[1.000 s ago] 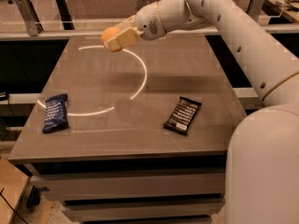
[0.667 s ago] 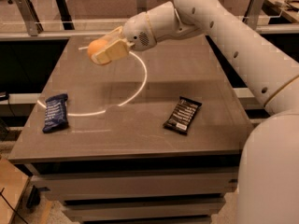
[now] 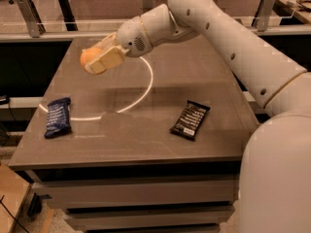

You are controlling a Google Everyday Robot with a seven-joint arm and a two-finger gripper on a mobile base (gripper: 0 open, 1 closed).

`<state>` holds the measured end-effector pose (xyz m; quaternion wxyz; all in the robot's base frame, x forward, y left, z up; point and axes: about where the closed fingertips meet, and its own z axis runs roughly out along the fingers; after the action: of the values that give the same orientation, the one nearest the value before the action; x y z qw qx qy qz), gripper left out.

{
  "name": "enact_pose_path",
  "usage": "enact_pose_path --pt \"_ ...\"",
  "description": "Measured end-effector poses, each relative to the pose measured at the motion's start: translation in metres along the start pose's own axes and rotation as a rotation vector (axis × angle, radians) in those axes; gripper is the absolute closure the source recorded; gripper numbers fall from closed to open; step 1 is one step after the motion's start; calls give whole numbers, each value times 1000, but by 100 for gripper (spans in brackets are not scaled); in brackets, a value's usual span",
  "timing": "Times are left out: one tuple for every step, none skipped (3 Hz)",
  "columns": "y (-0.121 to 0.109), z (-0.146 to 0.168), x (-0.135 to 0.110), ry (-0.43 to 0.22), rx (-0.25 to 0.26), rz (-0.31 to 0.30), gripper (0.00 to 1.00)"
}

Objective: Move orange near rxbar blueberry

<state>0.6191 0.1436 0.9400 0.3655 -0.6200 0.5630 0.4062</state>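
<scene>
My gripper (image 3: 99,60) is shut on the orange (image 3: 89,56), a small round orange fruit, and holds it in the air above the far left part of the grey table (image 3: 146,130). The rxbar blueberry (image 3: 58,117), a flat dark-blue wrapper with white lettering, lies near the table's left edge, in front of and to the left of the gripper. The orange is partly hidden by the tan fingers (image 3: 109,59).
A black-wrapped bar (image 3: 190,119) with white lettering lies on the right front part of the table. A bright curved light streak (image 3: 141,93) crosses the table's middle. My white arm (image 3: 233,47) reaches in from the right. A rail (image 3: 48,28) runs behind the table.
My gripper has carried the orange leftward and toward the front, closer to the dark-blue bar. Both bars have stayed put.
</scene>
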Motion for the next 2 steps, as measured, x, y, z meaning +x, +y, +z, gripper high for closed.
enact_pose_path --pt "22 33 9 16 -82 1 100" --pt "39 59 23 25 -144 19 84"
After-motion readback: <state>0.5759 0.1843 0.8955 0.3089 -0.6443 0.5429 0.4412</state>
